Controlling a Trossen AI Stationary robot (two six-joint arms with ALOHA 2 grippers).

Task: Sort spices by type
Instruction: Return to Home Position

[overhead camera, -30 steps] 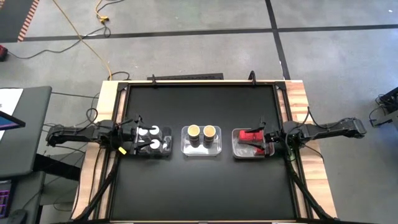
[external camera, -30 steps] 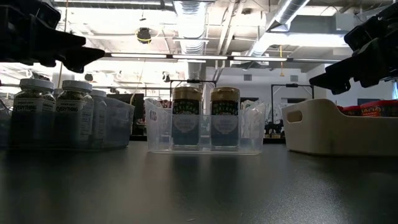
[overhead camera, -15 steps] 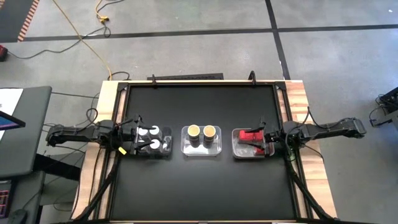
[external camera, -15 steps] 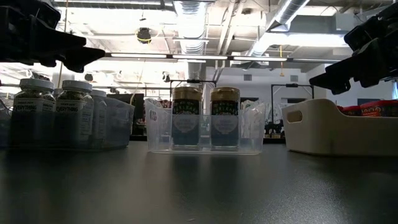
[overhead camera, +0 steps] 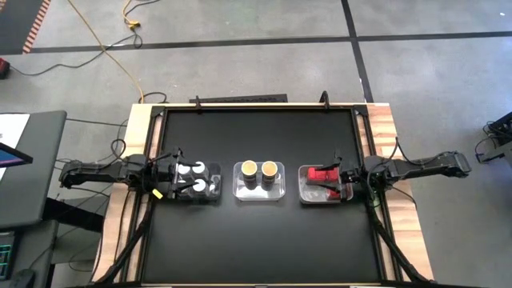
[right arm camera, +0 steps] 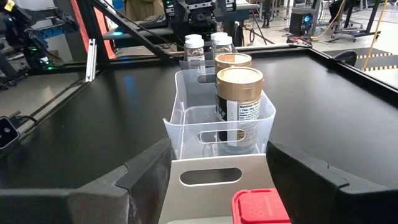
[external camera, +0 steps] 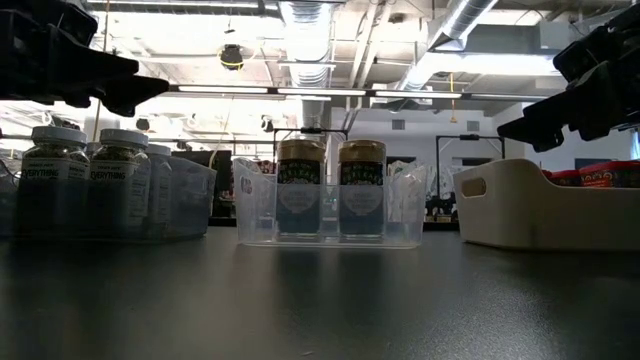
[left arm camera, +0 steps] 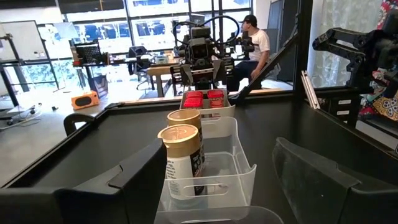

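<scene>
Left pincer [overhead camera: 179,179] wide by white-capped jars [overhead camera: 197,178], right pincer [overhead camera: 338,182] wide by red packets [overhead camera: 323,174], 2 tan-topped jars [overhead camera: 260,169] at frame centre

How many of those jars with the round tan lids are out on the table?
2. The tan-lidded jars stand side by side in the clear plastic tray in the middle of the black table. No others show elsewhere, and none seems hidden.

- No spices [overhead camera: 250,168] moved on the table [overhead camera: 256,240], and neither arm shifted.
- Well off the table's left side, a small screen [overhead camera: 4,250] changed from purple to green.
</scene>
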